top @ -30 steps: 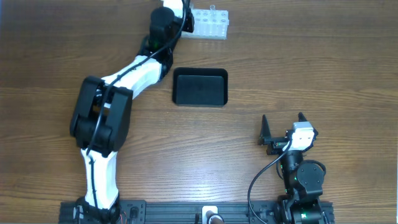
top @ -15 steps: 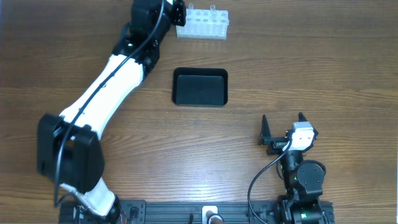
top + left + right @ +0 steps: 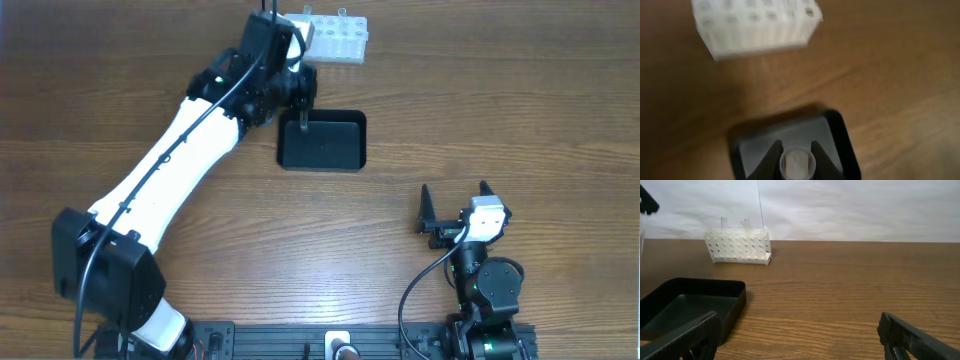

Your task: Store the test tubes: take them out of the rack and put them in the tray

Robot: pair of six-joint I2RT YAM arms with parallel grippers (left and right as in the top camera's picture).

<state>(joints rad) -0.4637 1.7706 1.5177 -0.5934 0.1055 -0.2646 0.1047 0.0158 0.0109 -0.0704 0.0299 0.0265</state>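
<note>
You have a brown wood-grain tabletop [image 3: 520, 130] under everything. The white test tube rack [image 3: 340, 40] stands on it at the far edge, about midway along that edge, with its long side running along the edge. The black tray [image 3: 340, 150] lies flat on the wood just nearer to you than the rack, close to it but apart, with a strip of bare wood between them. Along the near edge runs a black mounting rail [image 3: 300, 335], where both arm bases stand, one toward each near corner.
</note>
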